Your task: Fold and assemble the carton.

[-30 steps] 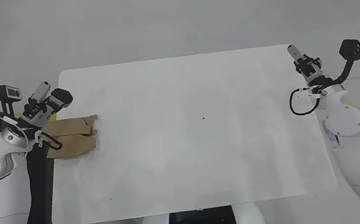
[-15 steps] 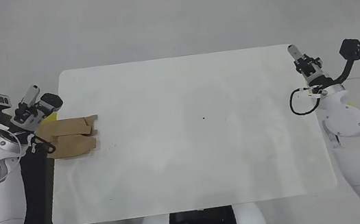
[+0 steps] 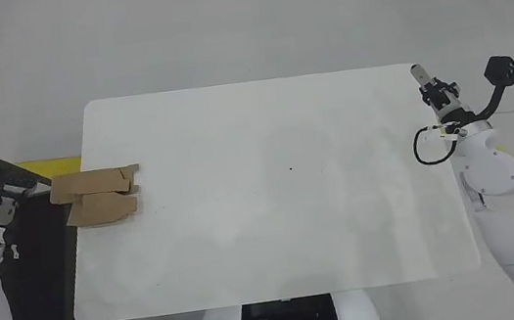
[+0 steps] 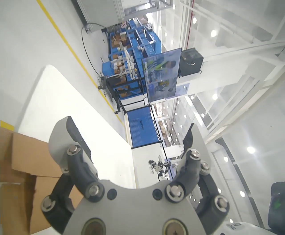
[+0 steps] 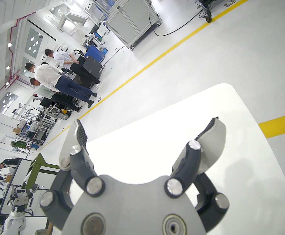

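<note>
The left arm sits off the left edge of the white surface (image 3: 294, 214), above a dark panel (image 3: 43, 289) on the floor. Its wrist is turned so that the left pincer (image 4: 131, 124) points toward the far side, past the carton (image 3: 99, 195). Its two fingers are spread wide with nothing between them, and they are apart from the cardboard. The right arm is bent at the right edge of the surface, near the far corner. Its forearm is angled up and the right pincer (image 5: 145, 123) aims away from the robot's body over the bare corner. This pincer also gapes wide and is empty. There is one carton, of brown cardboard and lying flat and unassembled at the left edge of the surface. Part of it hangs over that edge and its flaps lie in two overlapping layers. It is well apart from the right arm. In all there are two arms, two pincers, one carton and one surface.
</note>
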